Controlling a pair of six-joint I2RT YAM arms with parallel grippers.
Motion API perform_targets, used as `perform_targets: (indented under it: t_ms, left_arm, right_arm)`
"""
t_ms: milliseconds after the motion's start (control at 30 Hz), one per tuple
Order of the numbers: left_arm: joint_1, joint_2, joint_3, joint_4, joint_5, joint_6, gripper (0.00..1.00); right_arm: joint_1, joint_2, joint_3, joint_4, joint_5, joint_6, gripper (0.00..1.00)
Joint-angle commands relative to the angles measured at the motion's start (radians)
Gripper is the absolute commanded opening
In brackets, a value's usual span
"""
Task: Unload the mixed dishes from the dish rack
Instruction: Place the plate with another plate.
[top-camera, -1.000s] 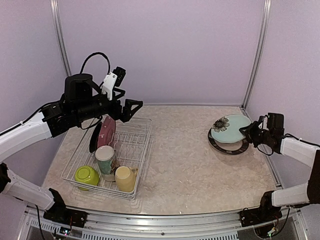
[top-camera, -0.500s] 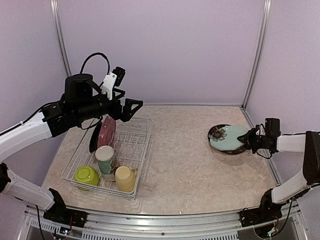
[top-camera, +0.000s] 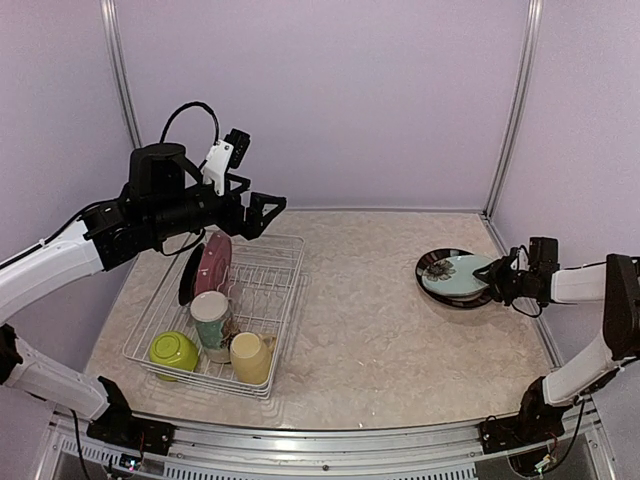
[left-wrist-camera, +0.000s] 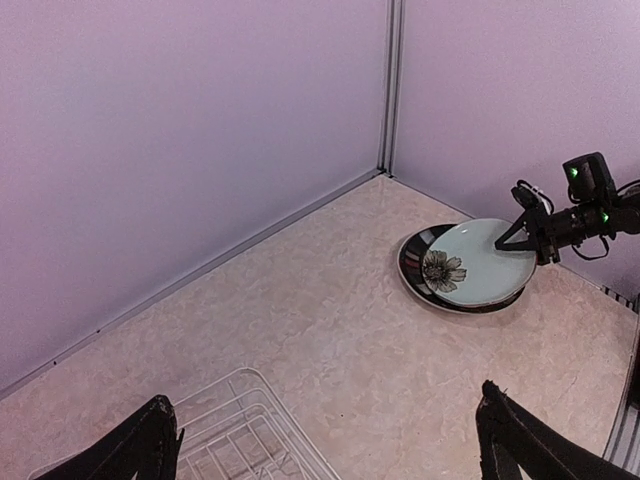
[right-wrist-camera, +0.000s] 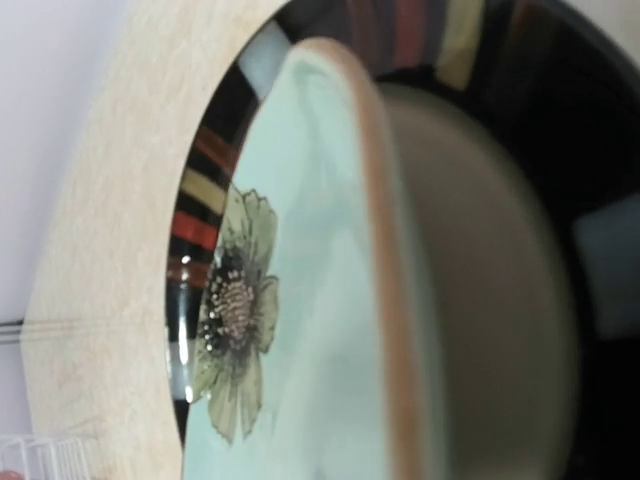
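Observation:
The white wire dish rack (top-camera: 297, 268) stands at the left. It holds an upright pink plate (top-camera: 213, 265), a dark plate (top-camera: 187, 275) behind it, a lime-green bowl (top-camera: 173, 352), a floral mug (top-camera: 210, 318) and a pale yellow mug (top-camera: 250, 357). My left gripper (top-camera: 266, 214) hovers open and empty above the rack's far end; the left wrist view shows its spread fingertips (left-wrist-camera: 160, 425) over the rack's corner (left-wrist-camera: 250, 420). At the right, a pale green flower plate (top-camera: 462, 272) lies on a dark striped plate (top-camera: 438, 292). My right gripper (top-camera: 498, 276) is opening at the green plate's right rim (right-wrist-camera: 385, 250).
Metal frame posts (top-camera: 508, 110) stand at the back corners, with purple walls close behind and beside the table. The plate stack sits near the right wall. The marble tabletop (top-camera: 370, 320) stretches between rack and plates.
My right gripper has lowered the green plate from a raised tilt onto the striped plate. The left arm has barely moved.

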Motion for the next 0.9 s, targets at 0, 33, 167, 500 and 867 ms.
perform_targets:
  t_ms: [0, 33, 167, 500, 867]
  left_arm:
    - [0.005, 0.009, 0.03, -0.027, -0.01, -0.003, 0.99]
    - [0.005, 0.01, 0.029, -0.027, -0.009, -0.003, 0.99]
    - [0.005, 0.014, 0.035, -0.033, -0.009, -0.004, 0.99]
    - [0.006, 0.023, 0.047, -0.05, -0.009, -0.003, 0.99]
    - [0.001, 0.022, 0.058, -0.064, -0.041, -0.003, 0.99]
  right_arm:
    - [-0.01, -0.016, 0.007, -0.013, 0.025, -0.071, 0.41]
    - [-0.01, -0.02, 0.009, -0.035, 0.033, -0.084, 0.44]
    - [-0.009, -0.035, 0.027, -0.125, 0.062, -0.151, 0.54]
    - [0.046, -0.074, 0.116, -0.338, 0.191, -0.265, 0.76]
    - [0.16, -0.003, 0.222, -0.448, 0.34, -0.295, 0.83]
